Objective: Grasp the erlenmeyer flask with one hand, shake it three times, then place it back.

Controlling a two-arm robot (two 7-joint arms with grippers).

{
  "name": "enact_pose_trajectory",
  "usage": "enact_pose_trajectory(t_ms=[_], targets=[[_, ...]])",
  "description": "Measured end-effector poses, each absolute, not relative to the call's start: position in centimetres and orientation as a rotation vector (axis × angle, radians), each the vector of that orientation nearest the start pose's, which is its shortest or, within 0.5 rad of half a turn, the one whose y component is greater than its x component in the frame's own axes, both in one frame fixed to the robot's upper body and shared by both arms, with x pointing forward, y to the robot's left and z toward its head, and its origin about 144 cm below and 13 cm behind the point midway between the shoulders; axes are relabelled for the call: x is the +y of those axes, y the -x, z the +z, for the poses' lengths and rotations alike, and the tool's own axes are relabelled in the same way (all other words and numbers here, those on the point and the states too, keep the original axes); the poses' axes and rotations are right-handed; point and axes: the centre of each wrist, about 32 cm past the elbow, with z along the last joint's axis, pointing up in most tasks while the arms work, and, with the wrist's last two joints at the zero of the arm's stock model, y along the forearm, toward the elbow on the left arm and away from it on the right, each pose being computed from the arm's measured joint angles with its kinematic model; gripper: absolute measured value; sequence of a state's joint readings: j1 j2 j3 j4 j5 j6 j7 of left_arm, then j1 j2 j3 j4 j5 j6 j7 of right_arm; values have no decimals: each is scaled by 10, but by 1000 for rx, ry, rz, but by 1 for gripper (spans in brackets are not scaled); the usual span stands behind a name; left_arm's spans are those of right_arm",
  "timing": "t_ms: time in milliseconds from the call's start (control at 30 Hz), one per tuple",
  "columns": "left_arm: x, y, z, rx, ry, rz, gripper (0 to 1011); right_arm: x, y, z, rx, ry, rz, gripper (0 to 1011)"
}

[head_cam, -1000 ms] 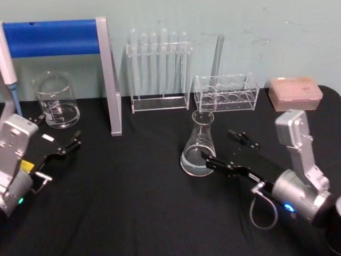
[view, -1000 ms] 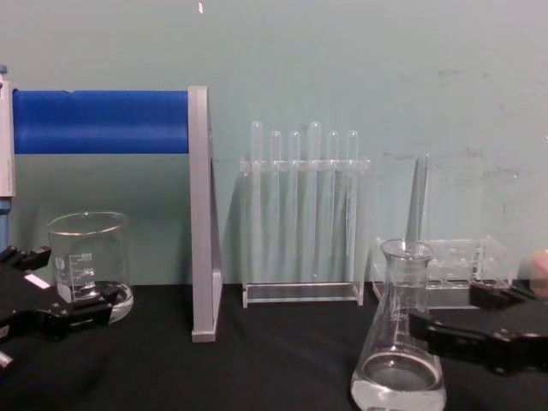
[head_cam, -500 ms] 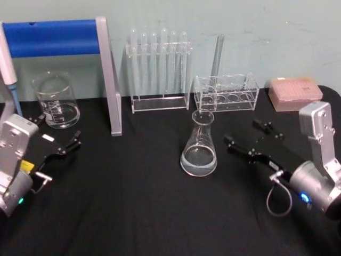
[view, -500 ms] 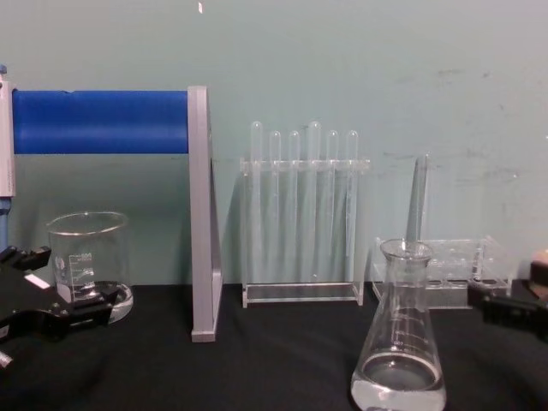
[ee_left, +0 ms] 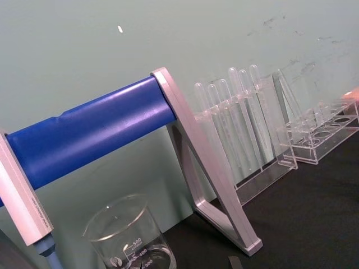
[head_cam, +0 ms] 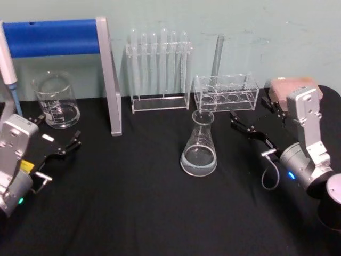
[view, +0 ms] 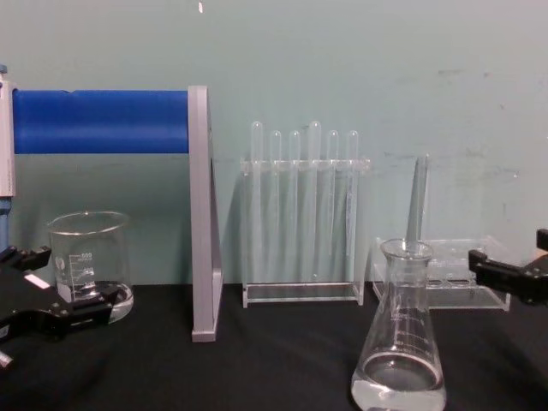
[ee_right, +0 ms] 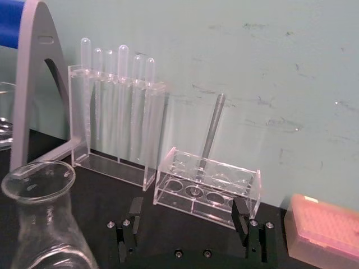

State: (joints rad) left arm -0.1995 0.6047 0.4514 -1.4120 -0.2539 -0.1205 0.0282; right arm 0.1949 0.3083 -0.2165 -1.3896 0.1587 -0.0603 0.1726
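Flask, clear glass and conical [head_cam: 199,146], stands upright mid-table, ungrasped; black two-jaw right gripper [head_cam: 254,118] sits back and to the right of it, clear of it, jaws apart; left gripper [head_cam: 57,140] parked far left, spread; shaking unverifiable.

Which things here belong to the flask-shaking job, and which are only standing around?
Job:
flask, upright on the table
right gripper, open, back and to the right of it

Standing around:
beaker
tube rack
low rack
blue stand
pink box
left gripper, parked
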Motion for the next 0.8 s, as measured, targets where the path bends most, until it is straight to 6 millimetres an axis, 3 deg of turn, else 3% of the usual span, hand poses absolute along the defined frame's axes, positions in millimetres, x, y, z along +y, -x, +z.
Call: enact_pose_trajectory(t_ms=[233, 800], targets=[[310, -489, 1140, -285, -304, 1248, 1001, -264, -518, 1142, -167, 157, -1252, 1003], [310, -489, 1140, -285, -305, 1248, 1001, -264, -518, 1143, -169, 155, -1252, 1003]])
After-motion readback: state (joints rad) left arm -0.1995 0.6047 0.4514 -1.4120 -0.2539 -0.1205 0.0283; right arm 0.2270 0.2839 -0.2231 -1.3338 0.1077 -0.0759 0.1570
